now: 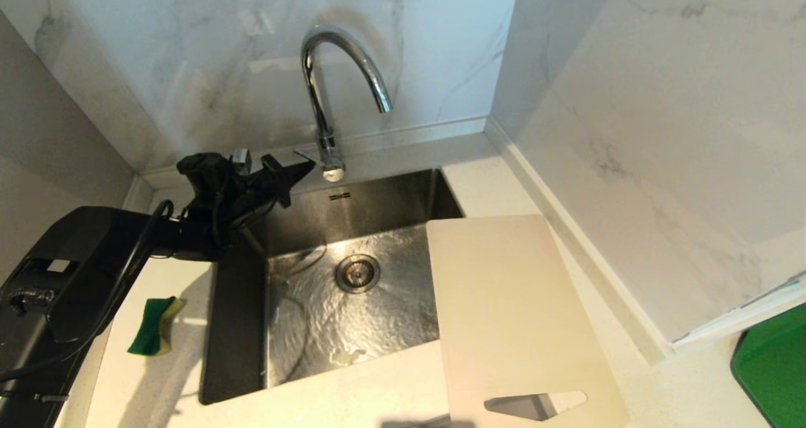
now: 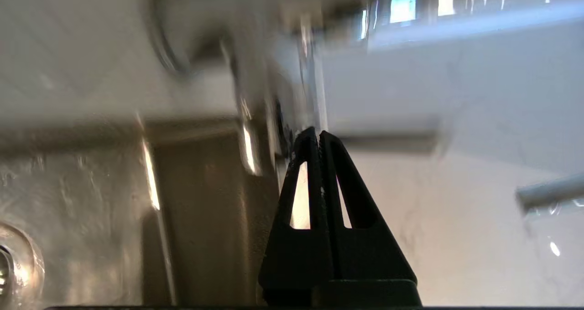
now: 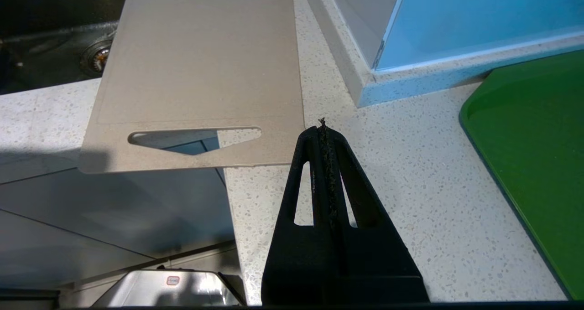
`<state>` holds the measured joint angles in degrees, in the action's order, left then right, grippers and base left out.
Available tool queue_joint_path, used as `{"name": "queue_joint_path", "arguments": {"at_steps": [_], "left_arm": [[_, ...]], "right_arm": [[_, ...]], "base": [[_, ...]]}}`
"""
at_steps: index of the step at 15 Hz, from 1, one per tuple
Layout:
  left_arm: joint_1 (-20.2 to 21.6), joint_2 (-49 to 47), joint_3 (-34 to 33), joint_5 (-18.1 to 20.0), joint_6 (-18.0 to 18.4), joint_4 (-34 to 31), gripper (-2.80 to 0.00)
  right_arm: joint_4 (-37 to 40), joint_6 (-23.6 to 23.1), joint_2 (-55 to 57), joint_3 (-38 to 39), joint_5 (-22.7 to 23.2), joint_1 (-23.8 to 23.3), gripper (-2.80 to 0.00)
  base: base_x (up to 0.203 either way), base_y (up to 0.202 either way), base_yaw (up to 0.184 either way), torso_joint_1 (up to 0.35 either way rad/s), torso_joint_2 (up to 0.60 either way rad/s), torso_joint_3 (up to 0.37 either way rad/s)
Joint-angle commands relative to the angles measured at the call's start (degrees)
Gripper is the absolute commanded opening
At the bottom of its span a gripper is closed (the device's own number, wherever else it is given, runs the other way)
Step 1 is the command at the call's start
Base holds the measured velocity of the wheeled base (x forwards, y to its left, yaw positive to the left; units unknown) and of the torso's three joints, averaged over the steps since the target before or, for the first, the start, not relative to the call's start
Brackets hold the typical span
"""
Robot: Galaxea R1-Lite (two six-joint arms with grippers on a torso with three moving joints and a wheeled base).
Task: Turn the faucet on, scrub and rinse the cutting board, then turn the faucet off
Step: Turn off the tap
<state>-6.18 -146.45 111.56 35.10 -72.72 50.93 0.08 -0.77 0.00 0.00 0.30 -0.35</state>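
Head view of a kitchen corner. The faucet (image 1: 343,75) rises at upper centre of the frame, its spout arching over the steel sink (image 1: 239,327); no stream of water can be made out beneath it. The left gripper (image 1: 302,168), jaws closed and empty, sits at centre left with its tips just beside the thin lever (image 1: 307,157) at the faucet's base; whether they touch it cannot be told. The cutting board (image 1: 510,308) lies flat at lower right, on the bench (image 1: 667,384) and partly overhanging the sink's right edge, its slot handle towards the bottom of the frame. A green-and-yellow sponge (image 1: 154,326) rests on the bench at lower left, untouched. The right gripper (image 3: 323,130), seen only in its own wrist view, has its jaws closed on nothing and hangs above the bench just beside the board's handle end. Judged from this, the task is at its first step: turning the water on, with scrubbing, rinsing and shutting off all left to do.
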Motion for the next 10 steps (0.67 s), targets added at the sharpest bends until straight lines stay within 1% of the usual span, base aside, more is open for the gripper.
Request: {"name": "queue_joint_path", "arguments": {"at_steps": [1, 3, 5, 8, 10], "left_arm": [[-0.33, 1.02, -0.11, 0.67, -0.41, 0.35, -2.8], [-0.63, 2.84, -1.11, 0.45, -0.41, 0.79, -2.8], [-0.44, 6.51, -4.84, 0.76, -0.28, 0.83, -2.8], [0.49, 12.18, -13.21, 1.65, 0.01, 2.15, -2.8], [1.32, 17.12, -20.36, 3.01, 0.09, 4.19, -2.8]], "right_arm": [[0.01, -0.02, 0.0, 0.0, 0.05, 0.0, -2.8], [0.01, -0.02, 0.0, 0.0, 0.05, 0.0, -2.8], [0.01, -0.02, 0.0, 0.0, 0.05, 0.0, -2.8], [0.0, -0.01, 0.0, 0.0, 0.05, 0.0, -2.8], [-0.04, 0.06, 0.0, 0.0, 0.05, 0.0, -2.8]], "base": [[0.0, 0.0, 0.0, 0.0, 0.0, 0.0], [0.0, 0.0, 0.0, 0.0, 0.0, 0.0], [0.0, 0.0, 0.0, 0.0, 0.0, 0.0], [0.0, 0.0, 0.0, 0.0, 0.0, 0.0], [0.0, 0.0, 0.0, 0.0, 0.0, 0.0]]}}
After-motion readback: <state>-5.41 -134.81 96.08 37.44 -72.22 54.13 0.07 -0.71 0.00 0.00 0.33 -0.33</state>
